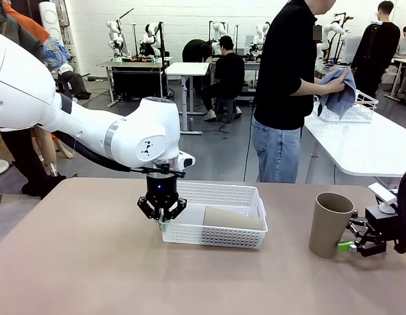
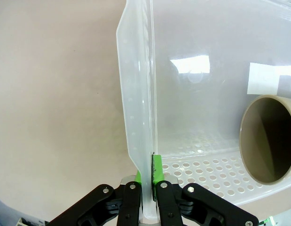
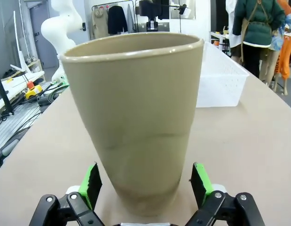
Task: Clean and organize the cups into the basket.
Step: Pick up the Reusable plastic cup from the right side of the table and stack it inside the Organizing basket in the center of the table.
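Note:
A white lattice basket (image 1: 245,195) sits mid-table with one tan cup (image 1: 232,218) lying on its side inside. My left gripper (image 1: 161,216) points straight down and is shut on the basket's left rim. In the left wrist view, the green pads (image 2: 157,170) pinch the thin basket wall (image 2: 136,94), and the lying cup's mouth (image 2: 267,139) faces me. A second tan cup (image 1: 329,224) stands upright at the right. My right gripper (image 1: 350,245) is open at its base. In the right wrist view that cup (image 3: 136,117) stands between the spread fingers (image 3: 92,183), with a small gap on each side.
Bare tabletop lies left of and in front of the basket (image 3: 220,77). Across the far edge a person stands side-on, holding a blue cloth (image 1: 339,92) over a white wire rack (image 1: 353,108) on another table.

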You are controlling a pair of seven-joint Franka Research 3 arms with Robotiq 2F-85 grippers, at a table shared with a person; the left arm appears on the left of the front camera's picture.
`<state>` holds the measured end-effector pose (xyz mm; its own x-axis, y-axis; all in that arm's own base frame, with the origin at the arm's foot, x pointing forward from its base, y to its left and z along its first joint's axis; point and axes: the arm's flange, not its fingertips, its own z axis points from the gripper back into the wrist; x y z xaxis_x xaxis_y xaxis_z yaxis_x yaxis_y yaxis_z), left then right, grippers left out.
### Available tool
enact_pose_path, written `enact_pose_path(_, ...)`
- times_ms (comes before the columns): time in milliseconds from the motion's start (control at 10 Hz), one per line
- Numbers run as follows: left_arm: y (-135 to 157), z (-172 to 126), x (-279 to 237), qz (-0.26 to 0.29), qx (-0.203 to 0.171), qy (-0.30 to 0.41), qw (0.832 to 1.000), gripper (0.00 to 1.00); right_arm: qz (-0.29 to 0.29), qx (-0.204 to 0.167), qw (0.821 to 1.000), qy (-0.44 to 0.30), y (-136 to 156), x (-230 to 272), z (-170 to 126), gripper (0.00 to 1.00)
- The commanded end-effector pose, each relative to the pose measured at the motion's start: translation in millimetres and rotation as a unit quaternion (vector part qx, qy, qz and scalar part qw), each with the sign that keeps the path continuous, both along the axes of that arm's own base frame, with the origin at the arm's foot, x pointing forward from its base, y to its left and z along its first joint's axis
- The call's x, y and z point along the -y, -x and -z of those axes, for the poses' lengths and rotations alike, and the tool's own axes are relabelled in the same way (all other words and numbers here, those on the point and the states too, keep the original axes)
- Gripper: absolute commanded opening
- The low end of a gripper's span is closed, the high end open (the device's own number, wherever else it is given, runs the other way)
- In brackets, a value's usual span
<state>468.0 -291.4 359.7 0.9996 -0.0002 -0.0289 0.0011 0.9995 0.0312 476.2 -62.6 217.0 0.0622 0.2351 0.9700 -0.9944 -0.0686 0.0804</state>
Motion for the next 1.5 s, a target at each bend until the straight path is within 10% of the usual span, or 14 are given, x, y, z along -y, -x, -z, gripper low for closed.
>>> enact_pose_path(0,0,0,-2,0.004,0.000,0.000,1.000,0.00,0.012,-0.013,1.000,0.006,-10,-12,5,1.00)
enact_pose_path(500,0,0,-2,0.004,0.000,0.000,1.000,0.00,-0.009,-0.014,1.000,0.015,-9,-31,12,1.00)
enact_pose_path(600,0,0,-2,0.004,0.000,0.000,1.000,0.00,-0.012,-0.016,1.000,0.017,-8,-30,13,0.41)
enact_pose_path(700,0,0,-2,0.004,0.000,0.000,1.000,0.00,-0.011,-0.015,1.000,0.017,-8,-28,13,0.41)
enact_pose_path(800,0,0,-2,0.004,0.000,0.000,1.000,0.00,-0.010,-0.016,1.000,0.017,-8,-27,13,0.00)
enact_pose_path(900,0,0,-2,0.004,0.000,0.000,1.000,0.00,-0.008,-0.017,1.000,0.018,-7,-26,14,0.36)
enact_pose_path(1000,0,0,-2,0.004,0.000,0.000,1.000,0.00,-0.005,-0.022,1.000,0.021,-5,-25,12,0.00)
enact_pose_path(1200,0,0,-2,0.004,0.000,0.000,1.000,0.00,0.013,-0.021,0.999,0.043,21,-36,-19,0.00)
enact_pose_path(1300,0,0,-2,0.004,0.000,0.000,1.000,0.00,0.018,-0.027,0.998,0.056,38,-48,-43,0.63)
enact_pose_path(1400,0,0,-2,0.004,0.000,0.000,1.000,0.00,0.021,-0.034,0.997,0.062,55,-60,-66,0.63)
